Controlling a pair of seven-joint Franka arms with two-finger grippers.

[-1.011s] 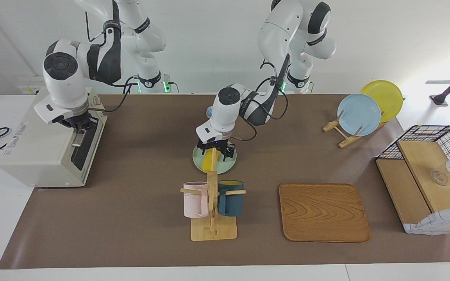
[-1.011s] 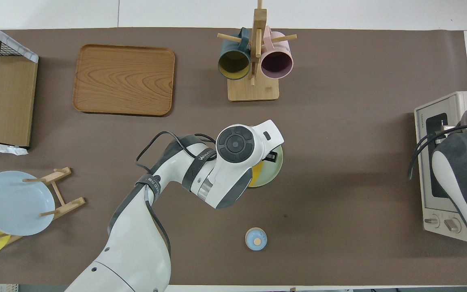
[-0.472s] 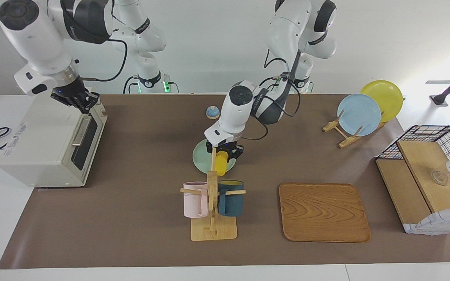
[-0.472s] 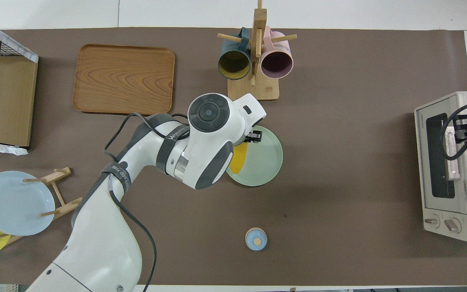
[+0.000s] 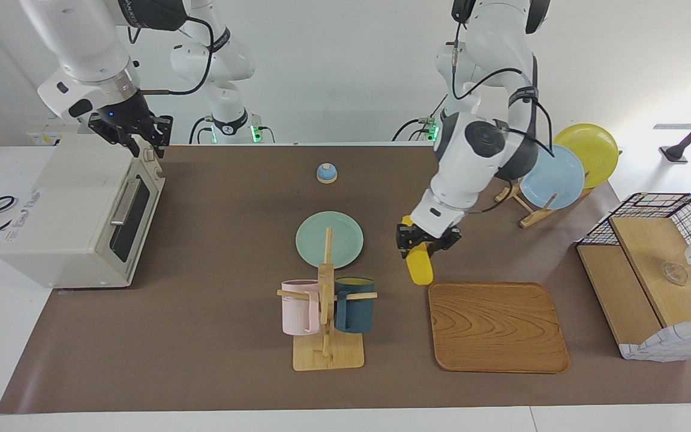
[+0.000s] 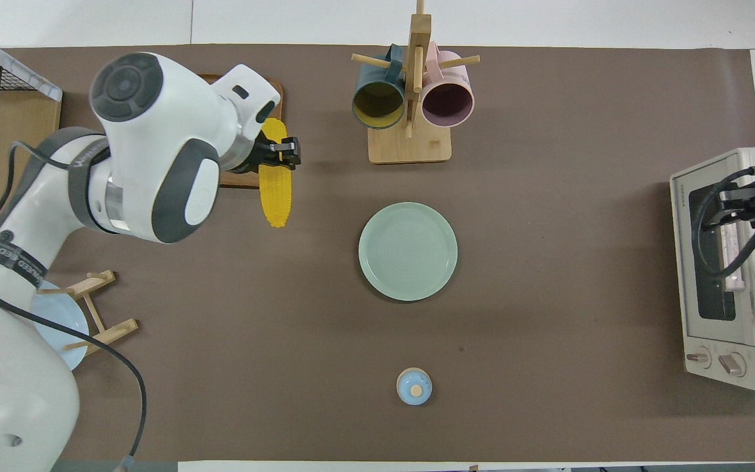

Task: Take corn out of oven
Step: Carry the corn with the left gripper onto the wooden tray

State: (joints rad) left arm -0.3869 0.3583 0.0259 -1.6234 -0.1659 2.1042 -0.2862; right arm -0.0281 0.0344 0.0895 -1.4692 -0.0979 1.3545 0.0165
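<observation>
while the oven sits with its door shut at the right arm's end of the bench, the corn is already out of it and hangs in the air, gripped by the left claw.

going from nearest the robots outward: a small blue bell sits closest to them, near the middle of the bench. a plate rack holding a blue plate and a yellow plate stands toward the left arm's end. the right claw hovers over the oven's top corner nearest the robots, touching nothing; it is about half open and opening. a pale green plate lies bare near the middle.

the left claw is clamped around the cob's upper part, and the cob hangs tip down over the bench, just at the edge of the wooden tray that is nearest the robots. a mug tree with a pink mug and a dark blue mug stands farthest out, beside the tray. a wire-framed wooden box fills the left arm's end.

the step in hand looks like carrying the corn to a resting place. the next move probably calls for shifting the cob over the tray, lowering it until it lies flat, then releasing.
</observation>
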